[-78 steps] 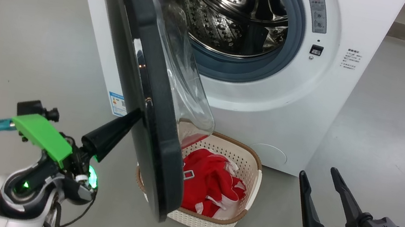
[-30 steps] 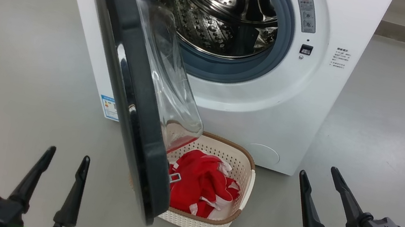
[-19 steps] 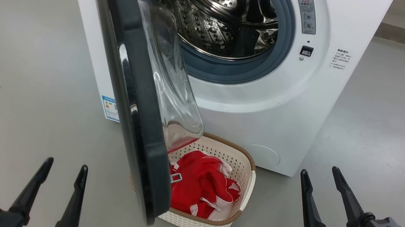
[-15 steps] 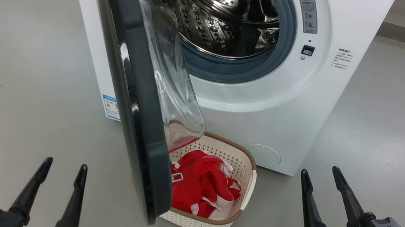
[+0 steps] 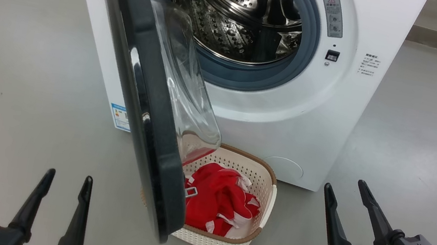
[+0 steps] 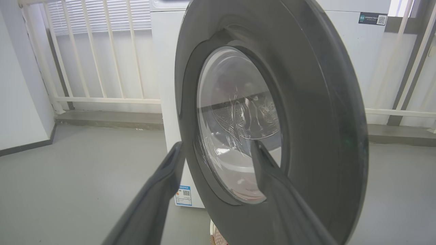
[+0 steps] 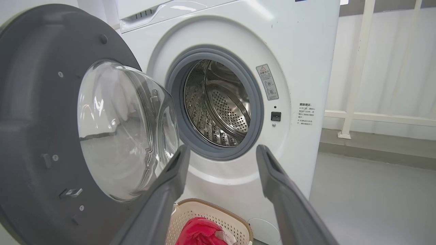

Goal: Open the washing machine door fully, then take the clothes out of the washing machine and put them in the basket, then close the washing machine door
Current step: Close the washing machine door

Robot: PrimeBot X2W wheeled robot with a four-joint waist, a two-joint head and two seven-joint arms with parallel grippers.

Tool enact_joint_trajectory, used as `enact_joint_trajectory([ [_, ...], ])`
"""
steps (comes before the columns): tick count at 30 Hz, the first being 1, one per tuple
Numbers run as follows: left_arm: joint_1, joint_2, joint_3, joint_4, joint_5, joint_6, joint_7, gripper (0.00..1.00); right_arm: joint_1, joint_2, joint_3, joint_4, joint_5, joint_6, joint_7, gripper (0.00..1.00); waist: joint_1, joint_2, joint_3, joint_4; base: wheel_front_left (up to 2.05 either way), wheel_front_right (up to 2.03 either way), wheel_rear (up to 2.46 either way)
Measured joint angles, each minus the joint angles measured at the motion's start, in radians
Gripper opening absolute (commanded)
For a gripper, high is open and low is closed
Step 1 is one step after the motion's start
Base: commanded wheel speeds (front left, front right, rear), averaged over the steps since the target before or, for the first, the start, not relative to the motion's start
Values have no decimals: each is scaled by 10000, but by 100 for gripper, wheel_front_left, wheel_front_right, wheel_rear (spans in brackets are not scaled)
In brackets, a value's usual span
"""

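The washing machine [image 5: 335, 115] stands ahead with its steel drum [image 5: 236, 14] bare inside. The washing machine door [image 5: 155, 143] hangs half open, its black rim edge-on toward me and its glass bowl over the basket [image 5: 267, 173]. The red clothes [image 5: 219, 198] lie in the basket on the floor below the door. My left gripper [image 5: 69, 176] is open at the lower left, clear of the door. In the left wrist view the left gripper [image 6: 217, 144] faces the door's outer face [image 6: 323, 102]. My right gripper [image 5: 344, 184] is open and empty at the lower right; its own view looks past the right gripper [image 7: 222, 148] at the drum [image 7: 218, 102] and basket [image 7: 211, 207].
Grey floor [image 5: 11, 61] spreads on both sides of the machine. A blue energy label [image 5: 119, 117] sits low on the machine's left side. A white railing [image 6: 102, 98] and a raised ledge [image 7: 374, 146] run behind the machine.
My left gripper has left the door's edge, where it was touching, and drawn back to the lower left. The door stays half open. Over the last second hardly anything moves.
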Motion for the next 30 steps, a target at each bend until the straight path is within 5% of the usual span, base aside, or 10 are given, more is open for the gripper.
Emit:
enact_joint_trajectory([
  [9, 0, -8, 119, 35, 217, -180, 0, 100, 11, 0, 10, 56, 0, 0, 0, 100, 0, 0, -67, 35, 0, 0, 0],
  [10, 0, -10, 117, 42, 226, -190, 0, 82, 12, 2, 10, 56, 0, 0, 0, 100, 0, 0, -76, 44, 0, 0, 0],
  [12, 0, -10, 119, 59, 224, -261, 0, 14, 12, 2, 10, 56, 0, 0, 0, 100, 0, 0, -85, 53, 0, 0, 0],
  [13, -1, -10, 119, 90, 221, -301, 0, 0, 13, 2, 10, 56, 0, 0, 0, 100, 0, 0, -94, 63, 0, 0, 0],
  [21, -502, -416, 621, 190, -1954, -844, 416, 0, 206, 2, 13, 65, 0, 0, 0, 100, 0, 0, -128, 156, 0, 0, 0],
  [26, -1309, -744, 1187, -71, -4614, -986, 1549, 0, 207, 0, 27, 81, -2, 0, 0, 100, 0, 0, -34, 168, 0, 0, 0],
  [27, -1599, -878, 1476, -136, -5858, -961, 2107, 0, 205, 2, 31, 82, -2, 0, 0, 100, 0, 0, 13, 165, 0, 0, 0],
  [30, -2045, -961, 1801, -219, -7971, -508, 3068, 0, 201, 2, 29, 82, -2, 0, 0, 100, 0, 0, 70, 137, 0, 0, 0],
])
